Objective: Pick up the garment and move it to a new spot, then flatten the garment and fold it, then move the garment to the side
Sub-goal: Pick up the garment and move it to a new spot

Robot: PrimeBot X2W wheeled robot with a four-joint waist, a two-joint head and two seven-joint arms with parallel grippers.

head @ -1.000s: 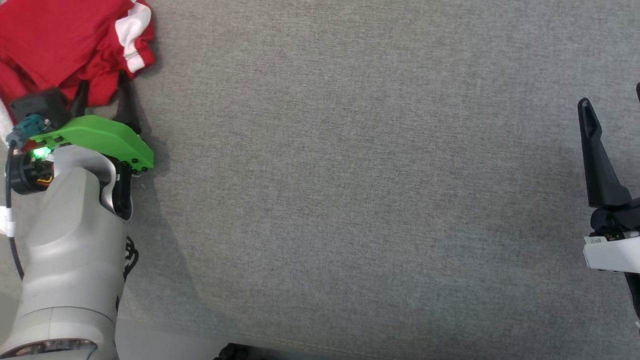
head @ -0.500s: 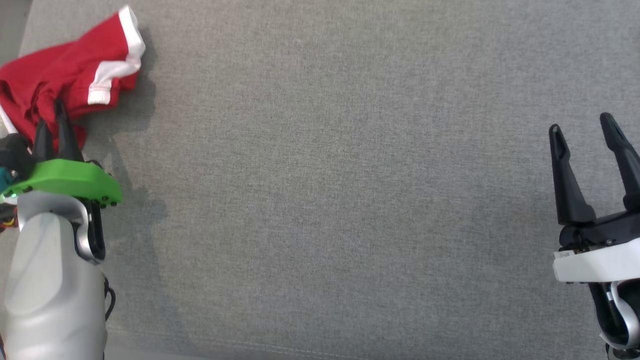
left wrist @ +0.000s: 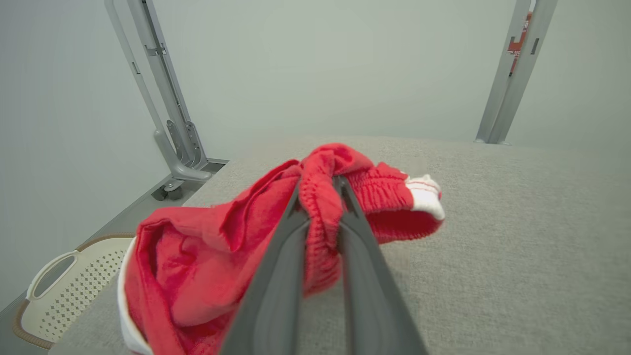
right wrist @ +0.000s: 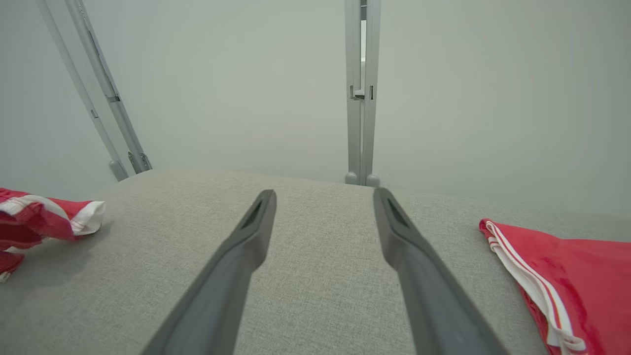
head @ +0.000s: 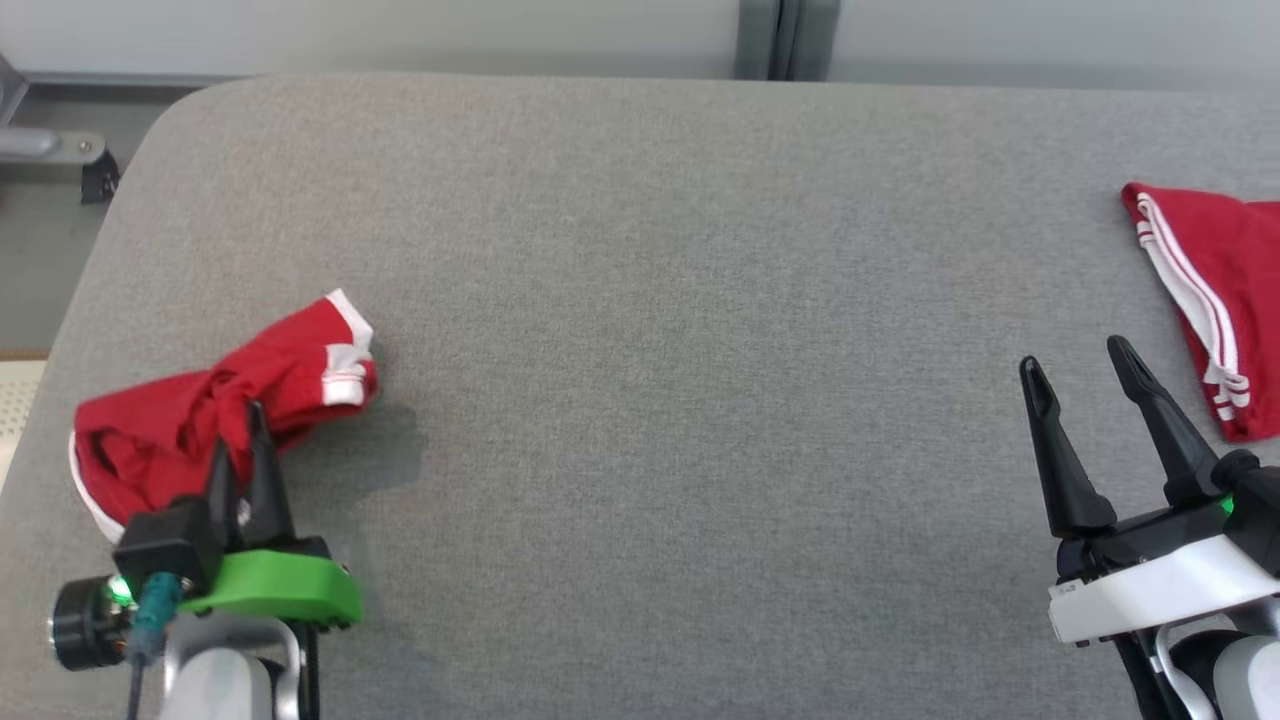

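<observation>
Your left gripper [head: 240, 430] pinches the ribbed waistband [left wrist: 320, 217] of the crumpled red cloth garment [head: 150, 440], near the left edge of the grey fabric table [head: 640, 300]; your right gripper [head: 1074, 355] stands spread, empty. Soft and light, the garment will likely sag; that thicker band looks the surest hold.

Left gripper [head: 240, 428] at the table's left edge clamps the garment [head: 150, 440]; right gripper [head: 1074, 354] hovers near the right edge, jaws apart.

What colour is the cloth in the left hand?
Red cloth with white trim; clearest in left wrist view.
</observation>
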